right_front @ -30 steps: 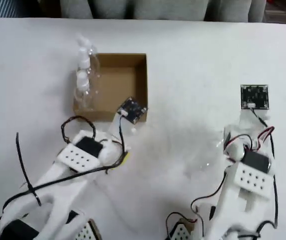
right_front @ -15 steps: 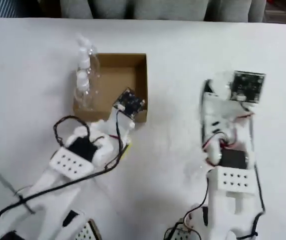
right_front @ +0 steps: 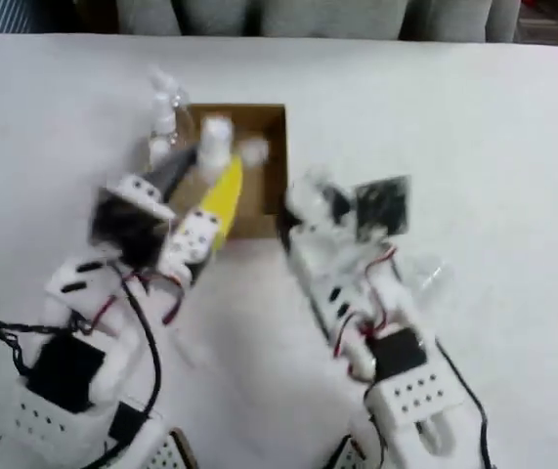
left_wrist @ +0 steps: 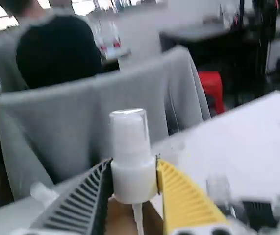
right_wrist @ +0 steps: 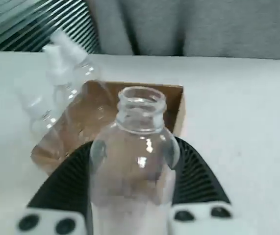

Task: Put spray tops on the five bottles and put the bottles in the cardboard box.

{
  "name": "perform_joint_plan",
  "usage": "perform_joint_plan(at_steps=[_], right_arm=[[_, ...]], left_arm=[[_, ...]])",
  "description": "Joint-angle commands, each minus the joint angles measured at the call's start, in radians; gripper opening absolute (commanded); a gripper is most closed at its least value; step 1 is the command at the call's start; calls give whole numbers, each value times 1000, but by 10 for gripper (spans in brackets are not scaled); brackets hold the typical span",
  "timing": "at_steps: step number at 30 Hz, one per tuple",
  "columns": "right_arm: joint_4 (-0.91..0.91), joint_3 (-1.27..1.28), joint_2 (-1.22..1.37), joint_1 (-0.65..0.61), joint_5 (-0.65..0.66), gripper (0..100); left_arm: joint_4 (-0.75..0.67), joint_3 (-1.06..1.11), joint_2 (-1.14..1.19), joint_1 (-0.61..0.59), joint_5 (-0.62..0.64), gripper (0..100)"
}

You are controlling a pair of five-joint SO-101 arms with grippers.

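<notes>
My left gripper (left_wrist: pixel 132 172) is shut on a white spray top (left_wrist: pixel 130 156), pinched between its grey and yellow fingers. In the high view this gripper (right_front: pixel 207 161) holds the spray top (right_front: pixel 217 135) above the cardboard box (right_front: pixel 259 119). My right gripper (right_wrist: pixel 132 156) is shut on a clear bottle (right_wrist: pixel 139 142) with a bare open neck, held upright. From above, that gripper (right_front: pixel 303 213) and its bottle (right_front: pixel 308 193) are just off the box's right front corner. Two or three bottles with spray tops (right_wrist: pixel 56 73) stand along the box's left side (right_front: pixel 166 112).
The white table (right_front: pixel 493 117) spreads wide to the right of the box. Grey chair backs (right_front: pixel 288 18) line the far edge. Both arms' bases and cables crowd the near edge.
The left arm rose from the table in front of the box, bringing the spray top over it. The right arm swung left from the table's right side to the box corner.
</notes>
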Motion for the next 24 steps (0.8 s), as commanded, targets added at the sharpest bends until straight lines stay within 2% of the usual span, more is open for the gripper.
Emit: perform_joint_plan(at_steps=[1, 4, 11, 16, 18, 24], right_arm=[[-22, 55, -156, -91, 52, 15], [-22, 144, -298, -150, 57, 15], [-21, 304, -562, -217, 95, 15], [-16, 344, -618, -243, 130, 15], [-16, 344, -616, -245, 130, 15], [-16, 344, -616, -242, 129, 15]], left_arm=[[-368, -75, 64, -33, -6, 20], [-466, -161, 163, -27, -6, 20], [-462, -446, 383, -24, -2, 20], [-261, -540, 424, 67, 152, 20], [-199, -546, 424, 119, 161, 20], [-189, -519, 424, 148, 149, 20]])
